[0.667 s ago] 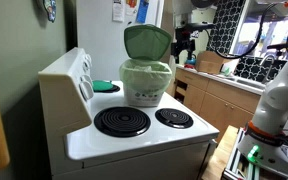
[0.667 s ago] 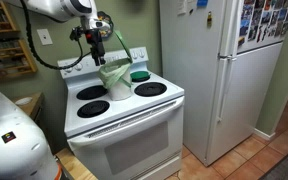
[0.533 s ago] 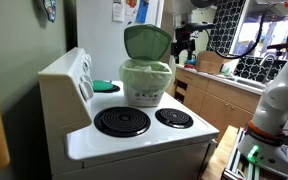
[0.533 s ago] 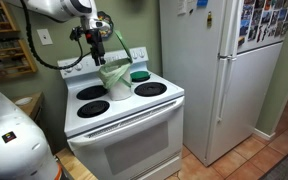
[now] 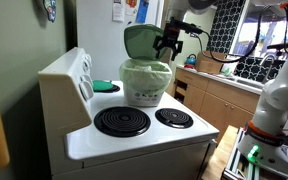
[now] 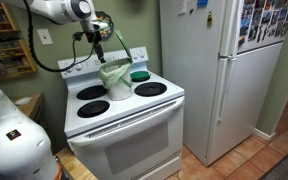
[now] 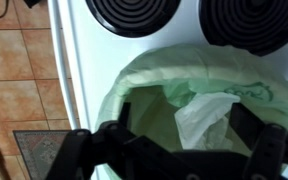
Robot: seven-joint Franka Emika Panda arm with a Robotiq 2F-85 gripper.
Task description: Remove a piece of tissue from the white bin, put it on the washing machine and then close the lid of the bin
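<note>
**Your end effector [image 5: 167, 44] hangs above the open white bin [image 5: 145, 86], fingers spread wide and holding nothing.**

In the wrist view you look straight down into the bin. The tissue [image 7: 206, 116], a crumpled white piece, lies inside the pale green liner [image 7: 144, 85], clear of both dark fingers [image 7: 252, 140], which stand on either side of the opening. In an exterior view the lid [image 5: 144, 41] is tilted up behind the opening, just beside your end effector. The bin sits toward the back of the bench [image 5: 84, 140], a white stove top, behind the two black burners [image 5: 122, 121] at the front.
</note>
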